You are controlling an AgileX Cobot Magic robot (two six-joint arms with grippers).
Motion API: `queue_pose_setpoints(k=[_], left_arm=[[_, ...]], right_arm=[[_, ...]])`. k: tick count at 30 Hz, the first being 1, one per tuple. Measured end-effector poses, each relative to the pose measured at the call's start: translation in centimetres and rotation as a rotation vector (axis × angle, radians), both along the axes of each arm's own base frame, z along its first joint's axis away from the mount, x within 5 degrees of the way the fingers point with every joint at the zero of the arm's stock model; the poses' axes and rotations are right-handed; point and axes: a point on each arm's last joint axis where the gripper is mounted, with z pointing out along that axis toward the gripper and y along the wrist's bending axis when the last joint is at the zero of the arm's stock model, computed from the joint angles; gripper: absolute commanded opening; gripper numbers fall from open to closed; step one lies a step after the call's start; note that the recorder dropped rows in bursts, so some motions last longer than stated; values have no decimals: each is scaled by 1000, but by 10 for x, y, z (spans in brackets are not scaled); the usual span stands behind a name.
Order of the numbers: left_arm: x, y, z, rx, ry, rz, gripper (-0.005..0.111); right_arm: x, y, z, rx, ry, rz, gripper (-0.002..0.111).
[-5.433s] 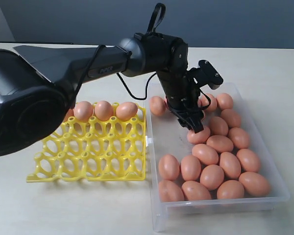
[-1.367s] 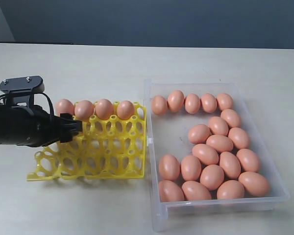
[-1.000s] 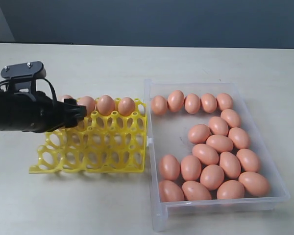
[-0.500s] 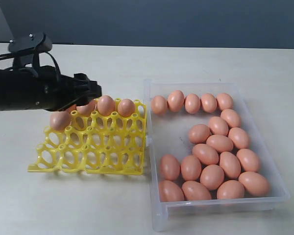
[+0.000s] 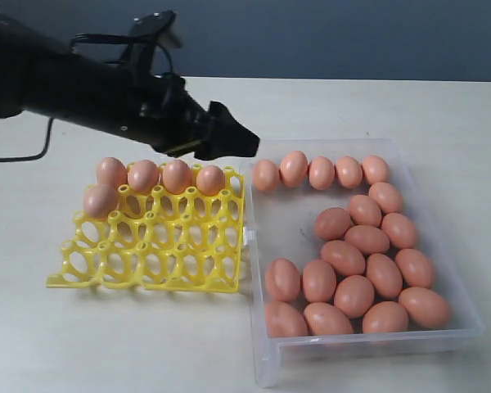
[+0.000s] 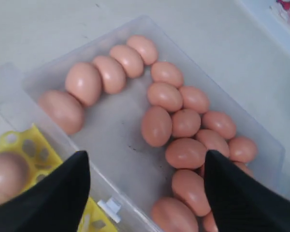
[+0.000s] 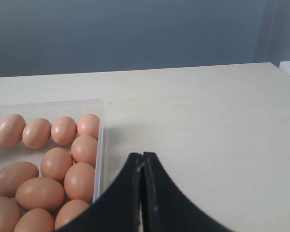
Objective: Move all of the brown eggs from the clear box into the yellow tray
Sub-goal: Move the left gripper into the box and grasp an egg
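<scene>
1. The black left gripper (image 5: 233,141), on an arm reaching in from the upper left of the exterior frame, hangs above the line where the yellow tray (image 5: 151,264) meets the clear box (image 5: 376,342), near the upper edge of both.
2. In the left wrist view its 2 fingers (image 6: 58,193) are spread wide with nothing between them. The box floor and several eggs show through the gap.
3. 20 brown eggs (image 5: 342,257) lie in the clear box, which fills the right half of the exterior frame. 5 form a line along the far wall, and the other 15 bunch along the right side and the lower end, many of them touching.
4. A scuffed strip of box floor runs along the left wall, between the far line of eggs and the lower cluster.
5. 5 more eggs sit in the yellow tray at left centre. 4 are side by side in the top row of cups, and 1 is in the leftmost cup of the row below.
6. The tray lies just beside the box's left wall; whether the two touch cannot be told.
7. The right gripper (image 7: 142,162) shows only in the right wrist view. Its fingers are pressed together on nothing, above the pale table (image 7: 208,121) beside the box's wall.
</scene>
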Motion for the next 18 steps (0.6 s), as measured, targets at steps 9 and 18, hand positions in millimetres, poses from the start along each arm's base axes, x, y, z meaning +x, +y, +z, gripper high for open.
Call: queue_pose_setpoints(k=[9, 18], left_arm=[[38, -85, -31, 296, -43, -274, 64], [58, -148, -82, 357, 1, -368, 64]], right_arm=[[0, 0, 0, 0, 0, 0, -1], [0, 0, 0, 0, 0, 0, -1]])
